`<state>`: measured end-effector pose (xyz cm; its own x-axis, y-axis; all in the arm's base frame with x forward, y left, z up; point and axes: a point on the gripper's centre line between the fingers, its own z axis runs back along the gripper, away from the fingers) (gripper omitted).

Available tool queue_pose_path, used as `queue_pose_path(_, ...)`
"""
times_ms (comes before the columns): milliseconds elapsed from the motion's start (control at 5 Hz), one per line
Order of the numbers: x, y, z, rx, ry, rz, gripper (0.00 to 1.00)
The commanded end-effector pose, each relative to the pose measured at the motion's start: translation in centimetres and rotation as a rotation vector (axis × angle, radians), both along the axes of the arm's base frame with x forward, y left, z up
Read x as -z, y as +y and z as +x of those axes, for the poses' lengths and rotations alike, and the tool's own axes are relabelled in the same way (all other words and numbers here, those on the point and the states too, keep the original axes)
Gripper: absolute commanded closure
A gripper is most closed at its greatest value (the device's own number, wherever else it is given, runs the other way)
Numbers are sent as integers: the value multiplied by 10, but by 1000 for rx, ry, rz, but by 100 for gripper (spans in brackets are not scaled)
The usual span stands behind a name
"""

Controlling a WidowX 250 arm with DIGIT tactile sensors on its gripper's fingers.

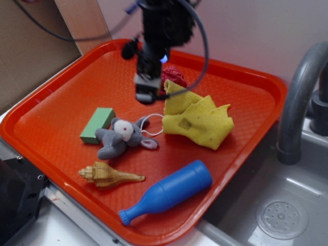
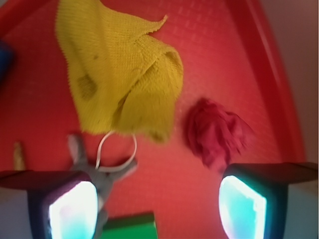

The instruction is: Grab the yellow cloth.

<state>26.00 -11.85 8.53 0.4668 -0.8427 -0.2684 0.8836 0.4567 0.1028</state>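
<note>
The yellow cloth (image 1: 197, 118) lies crumpled on the orange tray (image 1: 56, 110), right of centre; in the wrist view the yellow cloth (image 2: 119, 69) fills the upper left. My gripper (image 1: 147, 89) hangs above the tray just left of the cloth's near corner, apart from it. In the wrist view the gripper (image 2: 158, 209) is open, its two lit fingertips (image 2: 74, 210) wide apart with parts of the grey plush mouse and the green block in view between them.
A red fabric ball (image 1: 174, 76) sits behind the cloth. A grey plush mouse (image 1: 123, 136), a green block (image 1: 97, 124), a shell (image 1: 107, 175) and a blue bottle (image 1: 171, 192) lie toward the front. A sink with a grey faucet (image 1: 300, 97) is at the right.
</note>
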Motion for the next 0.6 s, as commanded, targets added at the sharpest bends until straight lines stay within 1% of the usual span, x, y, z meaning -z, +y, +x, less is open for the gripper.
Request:
queue_pose_path(0,24,-42,0,61,22,-104,0)
queue_pose_path(200,41,-53,-7,44,78,-171,14)
queue_pose_path(400,47,-51,-12,18,87,-239,100)
